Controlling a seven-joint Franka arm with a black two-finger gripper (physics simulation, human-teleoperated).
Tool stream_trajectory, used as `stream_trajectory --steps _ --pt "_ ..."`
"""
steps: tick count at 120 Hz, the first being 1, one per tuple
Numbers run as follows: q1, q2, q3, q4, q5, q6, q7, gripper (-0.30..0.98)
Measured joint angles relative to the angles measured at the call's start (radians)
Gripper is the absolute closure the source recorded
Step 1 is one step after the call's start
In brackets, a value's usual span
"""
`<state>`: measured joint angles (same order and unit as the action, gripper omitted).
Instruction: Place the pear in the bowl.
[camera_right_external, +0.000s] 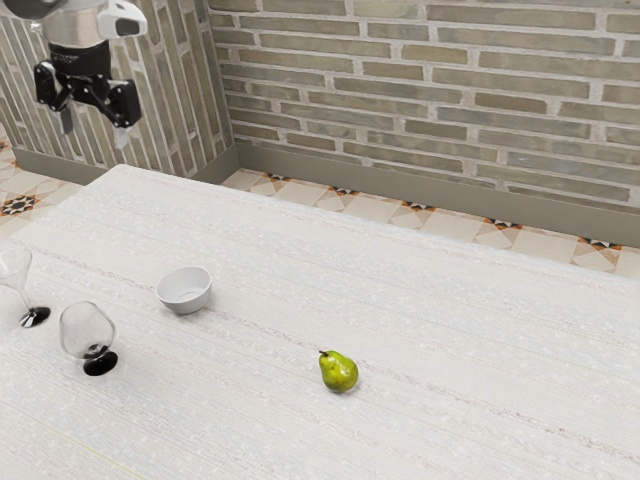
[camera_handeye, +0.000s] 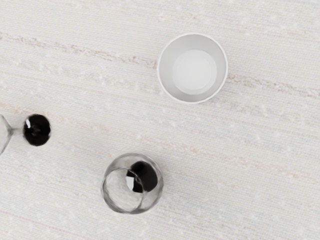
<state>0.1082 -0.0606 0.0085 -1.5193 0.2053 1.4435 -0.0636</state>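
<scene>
My gripper (camera_right_external: 96, 131) is high at the exterior view's upper left, open, its two fingers apart with nothing between them. A green-yellow pear (camera_right_external: 339, 372) lies on the table toward the exterior view's right, well away from the gripper. Between them, lower than the gripper, stands a small white bowl (camera_right_external: 185, 290) on the table. Seen from above in the wrist view, the bowl (camera_handeye: 194, 70) holds nothing.
Two clear glasses with black bases stand near the bowl: a rounded one (camera_right_external: 88, 335) and a flared one (camera_right_external: 14, 272). In the wrist view, the rounded glass (camera_handeye: 132, 183) is closer to the bowl. A brick wall rises behind the pale table (camera_right_external: 480, 330).
</scene>
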Motion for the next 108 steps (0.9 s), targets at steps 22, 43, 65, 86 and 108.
stream_trajectory --steps 22,43,65,86,108 --pt "-0.034 0.010 -0.007 -0.019 -0.006 0.008 -0.007 0.00" --pt "-0.088 0.079 -0.076 -0.076 -0.040 0.019 -0.011 0.00" --pt "-0.212 0.171 -0.137 -0.154 -0.096 0.079 -0.014 0.00" --pt "-0.274 0.247 -0.211 -0.193 -0.120 0.165 -0.016 0.00" --pt "-0.306 0.301 -0.220 -0.239 -0.130 0.278 -0.017 0.00"
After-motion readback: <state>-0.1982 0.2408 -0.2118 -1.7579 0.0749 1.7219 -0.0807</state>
